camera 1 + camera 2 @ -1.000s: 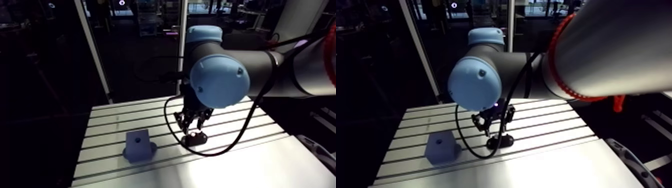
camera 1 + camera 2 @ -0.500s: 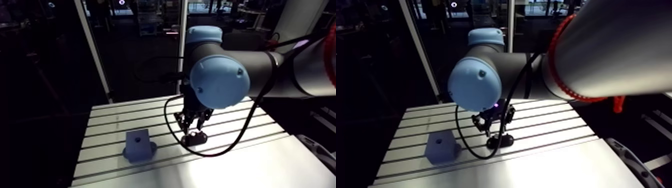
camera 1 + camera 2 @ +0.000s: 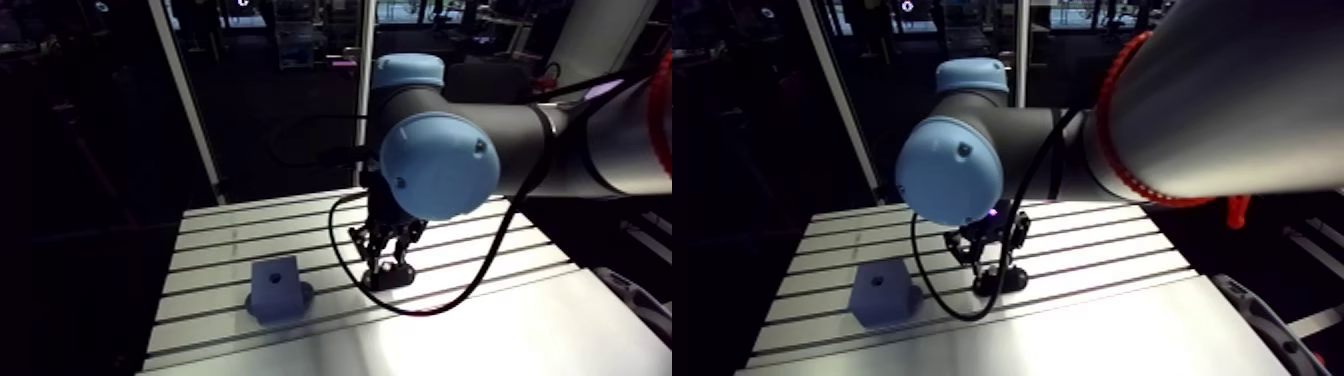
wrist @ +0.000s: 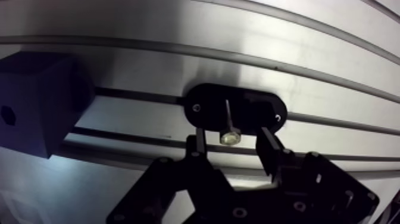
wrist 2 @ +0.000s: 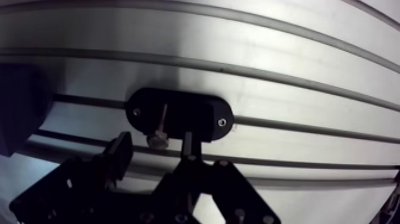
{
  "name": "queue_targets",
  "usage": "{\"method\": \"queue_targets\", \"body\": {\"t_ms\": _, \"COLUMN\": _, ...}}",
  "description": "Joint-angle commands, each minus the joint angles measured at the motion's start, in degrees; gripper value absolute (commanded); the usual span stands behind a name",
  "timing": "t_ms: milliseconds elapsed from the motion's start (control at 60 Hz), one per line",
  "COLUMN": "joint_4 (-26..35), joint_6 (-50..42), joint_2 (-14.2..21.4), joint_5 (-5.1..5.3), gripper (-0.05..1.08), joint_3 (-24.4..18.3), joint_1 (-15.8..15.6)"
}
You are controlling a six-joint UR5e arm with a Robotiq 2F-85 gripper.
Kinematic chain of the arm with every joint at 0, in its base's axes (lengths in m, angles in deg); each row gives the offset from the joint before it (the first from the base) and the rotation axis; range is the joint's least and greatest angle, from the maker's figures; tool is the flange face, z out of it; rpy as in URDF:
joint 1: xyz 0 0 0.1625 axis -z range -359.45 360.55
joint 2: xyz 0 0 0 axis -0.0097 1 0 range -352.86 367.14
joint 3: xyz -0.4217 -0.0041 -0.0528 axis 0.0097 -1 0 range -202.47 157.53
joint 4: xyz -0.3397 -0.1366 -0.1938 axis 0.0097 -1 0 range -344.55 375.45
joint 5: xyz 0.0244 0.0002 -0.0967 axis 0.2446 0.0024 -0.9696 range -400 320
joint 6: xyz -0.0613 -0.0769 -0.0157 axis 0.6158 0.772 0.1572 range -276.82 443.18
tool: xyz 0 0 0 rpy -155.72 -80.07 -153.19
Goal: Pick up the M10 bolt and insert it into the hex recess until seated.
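Wrist view: the gripper (image 4: 231,136) hangs over the black holder (image 4: 265,110), fingers (image 4: 200,138) spread either side of the bolt (image 4: 228,126), not yet pinching it. Grasping is the step in hand. Next it should close on the bolt, lift it, and carry it left to the block (image 3: 277,288).

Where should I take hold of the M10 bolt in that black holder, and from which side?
Grip the M10 bolt at its hex head, the end nearest the gripper; the thin shank runs away into the black holder. Come straight on along the shank: the open fingers flank the head, one each side, so closing should pinch it.
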Motion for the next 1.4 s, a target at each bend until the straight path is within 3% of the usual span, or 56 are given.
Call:
{"method": "queue_targets", "body": {"t_ms": 17, "joint_4": -0.1, "joint_6": 0.0, "joint_2": 0.0, "joint_5": -0.16, "gripper": 0.48, "joint_3": 0.2, "joint_1": 0.0}}
{"method": "queue_targets", "body": {"t_ms": 1400, "joint_4": -0.9, "joint_6": 0.0, "joint_2": -0.4, "joint_5": -0.34, "gripper": 0.57, "joint_3": 0.4, "joint_1": -0.1}}
